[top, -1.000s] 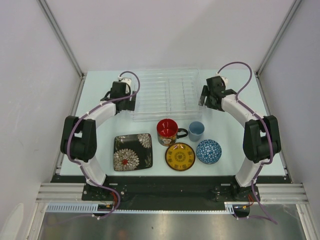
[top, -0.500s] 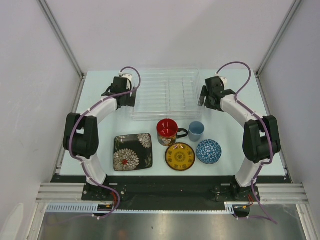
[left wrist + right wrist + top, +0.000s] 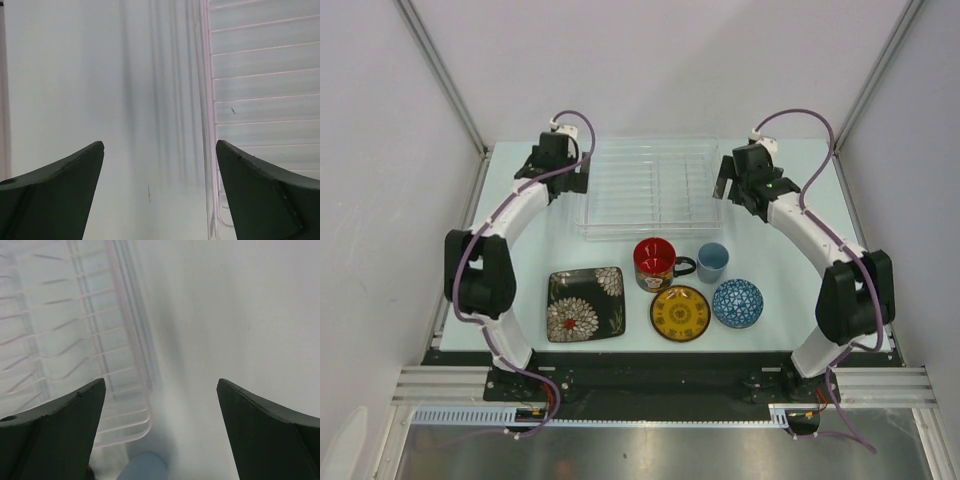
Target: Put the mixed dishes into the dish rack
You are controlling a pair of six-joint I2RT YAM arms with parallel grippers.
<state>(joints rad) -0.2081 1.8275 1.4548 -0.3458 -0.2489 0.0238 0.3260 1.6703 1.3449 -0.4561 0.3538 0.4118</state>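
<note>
moved: both arms farther back beside dish rack | left tool wide apart, empty | right tool wide apart, empty

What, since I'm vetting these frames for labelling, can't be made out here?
- Left wrist: dish rack cut off by the top and right edges.
- Right wrist: light-blue cup blurred, cut off by the bottom edge.
- Top external: red mug side print too small to read.

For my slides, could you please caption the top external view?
Left gripper and right gripper, both open, flank the empty dish rack; five dishes wait nearby.
</note>
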